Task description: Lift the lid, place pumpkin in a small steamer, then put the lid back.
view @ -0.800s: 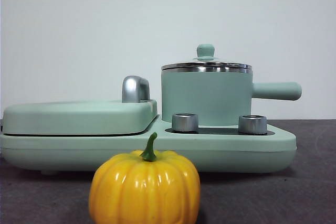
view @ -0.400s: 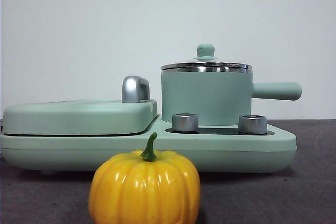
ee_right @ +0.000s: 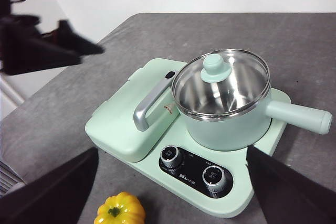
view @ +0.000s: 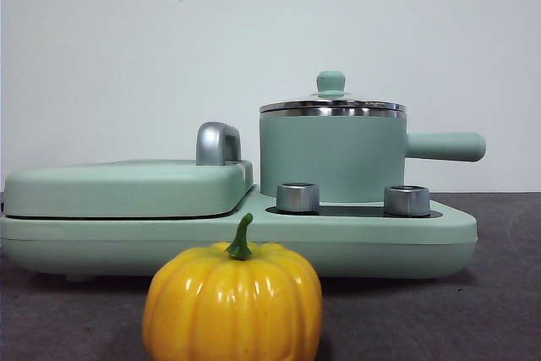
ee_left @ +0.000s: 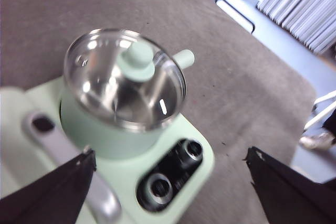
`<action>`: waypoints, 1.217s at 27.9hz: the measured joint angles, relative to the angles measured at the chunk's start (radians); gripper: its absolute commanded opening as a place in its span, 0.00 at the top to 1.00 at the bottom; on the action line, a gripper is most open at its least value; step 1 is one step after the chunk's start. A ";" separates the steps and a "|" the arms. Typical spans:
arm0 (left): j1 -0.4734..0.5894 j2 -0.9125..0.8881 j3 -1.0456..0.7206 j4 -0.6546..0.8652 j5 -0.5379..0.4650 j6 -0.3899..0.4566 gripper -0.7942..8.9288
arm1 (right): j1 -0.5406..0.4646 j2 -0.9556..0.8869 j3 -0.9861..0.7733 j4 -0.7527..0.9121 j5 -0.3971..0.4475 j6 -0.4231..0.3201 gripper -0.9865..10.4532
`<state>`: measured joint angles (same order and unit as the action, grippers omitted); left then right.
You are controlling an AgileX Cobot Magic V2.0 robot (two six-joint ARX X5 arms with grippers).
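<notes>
- Lid (ee_left: 126, 80) sits on small steamer (ee_left: 113, 129), off to the side of your left end effector (ee_left: 168, 182), jaws wide.
- Pumpkin (ee_right: 119, 209) on tabletop (ee_right: 315, 40), outside your right end effector's (ee_right: 173, 192) wide jaws.

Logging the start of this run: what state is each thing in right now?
lid: seated on the small steamer, closed.
pumpkin: upright on the table, untouched.
griddle cover: shut.
left claw: open, left of the steamer.
right claw: open, holding nothing.

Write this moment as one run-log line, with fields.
lid: on small steamer | pumpkin: on table | left gripper: open, high, apart | right gripper: open
</notes>
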<state>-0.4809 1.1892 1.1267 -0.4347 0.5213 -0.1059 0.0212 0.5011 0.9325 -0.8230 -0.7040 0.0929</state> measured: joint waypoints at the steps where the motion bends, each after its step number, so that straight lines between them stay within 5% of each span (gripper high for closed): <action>1: -0.016 0.044 0.040 -0.004 -0.016 0.018 0.44 | 0.000 0.000 0.000 0.000 0.000 0.000 0.52; 13: -0.158 0.448 0.407 0.014 -0.198 0.168 0.44 | 0.000 0.000 0.000 0.000 0.000 0.000 0.52; 34: -0.203 0.670 0.419 0.162 -0.289 0.235 0.50 | 0.000 0.000 0.000 0.000 0.000 0.005 0.52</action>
<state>-0.6838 1.8595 1.5455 -0.2726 0.2321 0.1295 0.0212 0.5011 0.9325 -0.8230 -0.7044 0.0982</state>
